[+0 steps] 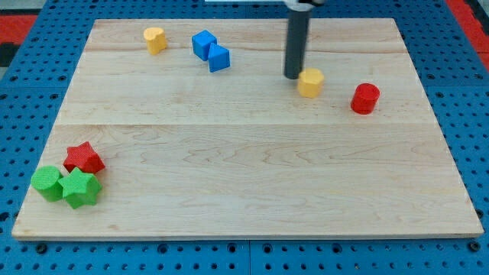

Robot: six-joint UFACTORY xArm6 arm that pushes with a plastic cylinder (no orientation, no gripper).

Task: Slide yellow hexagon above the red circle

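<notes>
Nearest the camera, at the lower left of the frame, a green cylinder (47, 183), a green star (81, 189) and a red star (83, 158) are bunched together on the wooden board (252, 176). At the upper left a second yellow block (155, 40) is seen, with two blue blocks (210, 51) touching each other just to its right.

No pincer is fitted, so nothing is spread or pinched; my tip (293, 76) is set touching the yellow hexagon (310, 82) on its upper-left side. The hexagon lies upper right of centre, near the red circle (365, 98) but to its left and only slightly higher. The task is judged partly done: a push rightward and upward is left. The hexagon is seen as a small, squat, matte yellow prism.
</notes>
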